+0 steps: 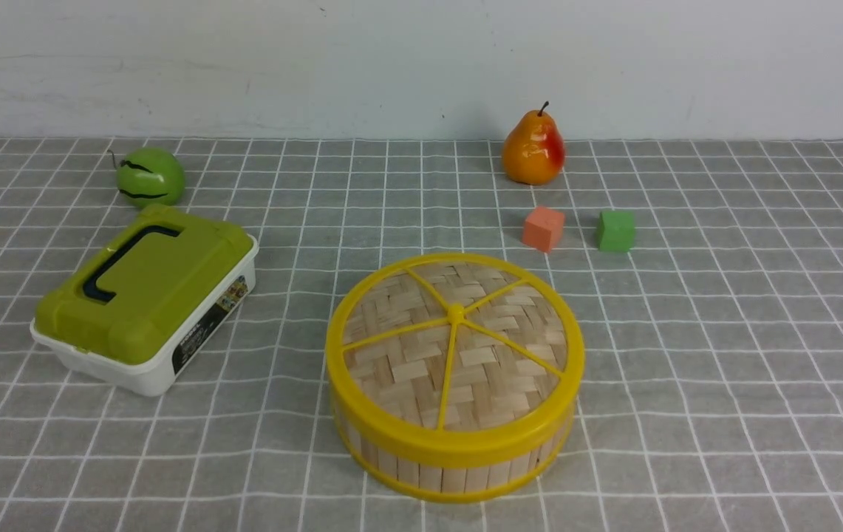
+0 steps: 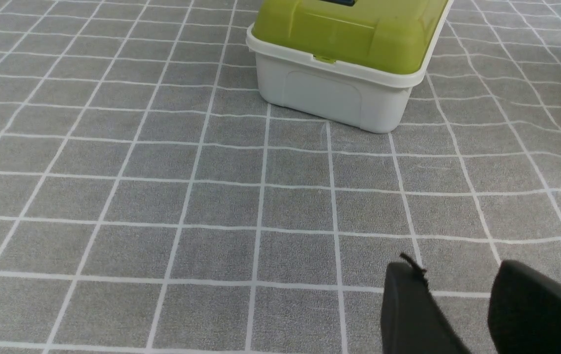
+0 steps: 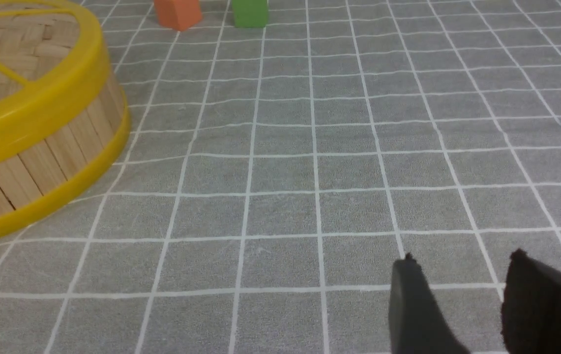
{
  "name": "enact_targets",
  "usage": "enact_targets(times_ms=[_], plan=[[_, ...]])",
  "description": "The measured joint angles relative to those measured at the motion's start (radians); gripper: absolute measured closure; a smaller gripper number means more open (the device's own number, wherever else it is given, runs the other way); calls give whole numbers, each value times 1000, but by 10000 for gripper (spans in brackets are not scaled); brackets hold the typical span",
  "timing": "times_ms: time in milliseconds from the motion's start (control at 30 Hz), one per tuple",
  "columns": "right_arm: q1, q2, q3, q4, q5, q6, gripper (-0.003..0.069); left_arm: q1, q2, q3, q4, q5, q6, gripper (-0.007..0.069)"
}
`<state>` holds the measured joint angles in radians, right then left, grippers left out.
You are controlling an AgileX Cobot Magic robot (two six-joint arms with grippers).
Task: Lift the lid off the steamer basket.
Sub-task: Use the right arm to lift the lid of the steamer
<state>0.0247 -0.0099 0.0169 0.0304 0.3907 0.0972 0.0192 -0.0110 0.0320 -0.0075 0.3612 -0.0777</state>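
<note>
Now | lid (image 1: 455, 343) seated on steamer basket (image 1: 451, 458), lower centre of front view, untouched | my right gripper (image 3: 463, 256) and left gripper (image 2: 457, 265) both parted, empty (neither touching it) | risk: pinching the rim could lift the whole basket too, or my jaws slip off

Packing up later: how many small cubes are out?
2: the orange cube, the green cube to its right, both between the steamer basket and the pear. None seems hidden.
</note>
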Motion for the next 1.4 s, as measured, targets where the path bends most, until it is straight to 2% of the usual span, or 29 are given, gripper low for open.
enact_targets(times_ms=[100, 133, 267, 300, 333, 400, 467, 667, 767, 867, 933, 967, 1000, 1033, 1167, 1267, 1300, 1333, 1400], plan=[[0, 0, 0, 15, -2, 4, 418, 0, 0, 0, 0, 0, 0, 386], [0, 0, 0, 63, -4, 31, 418, 0, 0, 0, 0, 0, 0, 386], [0, 0, 3, 392, -2, 231, 418, 0, 0, 0, 0, 0, 0, 386], [0, 0, 3, 410, -2, 243, 418, 0, 0, 0, 0, 0, 0, 386], [0, 0, 7, 532, -1, 337, 418, 0, 0, 0, 0, 0, 0, 386], [0, 0, 10, 643, 0, 410, 418, 0, 0, 0, 0, 0, 0, 386], [0, 0, 10, 672, 0, 421, 418, 0, 0, 0, 0, 0, 0, 386], [0, 0, 10, 637, 0, 400, 418, 0, 0, 0, 0, 0, 0, 386], [0, 0, 8, 624, 0, 356, 419, 0, 0, 0, 0, 0, 0, 386], [0, 3, -61, 597, 41, 244, 456, 0, 0, 0, 0, 0, 0, 386], [1, 76, -220, 524, 104, 127, 564, 0, 0, 0, 0, 0, 0, 386], [1, 76, -220, 524, 104, 127, 564, 0, 0, 0, 0, 0, 0, 386], [3, 149, -322, 463, 158, 71, 631, 0, 0, 0, 0, 0, 0, 386], [3, 211, -402, 424, 207, 31, 655, 0, 0, 0, 0, 0, 0, 386], [3, 491, -728, 311, 443, -151, 678, 0, 0, 0, 0, 0, 0, 386], [3, 680, -970, 286, 620, -297, 678, 0, 0, 0, 0, 0, 0, 386], [3, 693, -970, 285, 632, -297, 678, 0, 0, 0, 0, 0, 0, 386], [3, 806, -1108, 281, 726, -369, 677, 0, 0, 0, 0, 0, 0, 386], [5, 899, -1201, 281, 793, -406, 674, 0, 0, 0, 0, 0, 0, 386]])
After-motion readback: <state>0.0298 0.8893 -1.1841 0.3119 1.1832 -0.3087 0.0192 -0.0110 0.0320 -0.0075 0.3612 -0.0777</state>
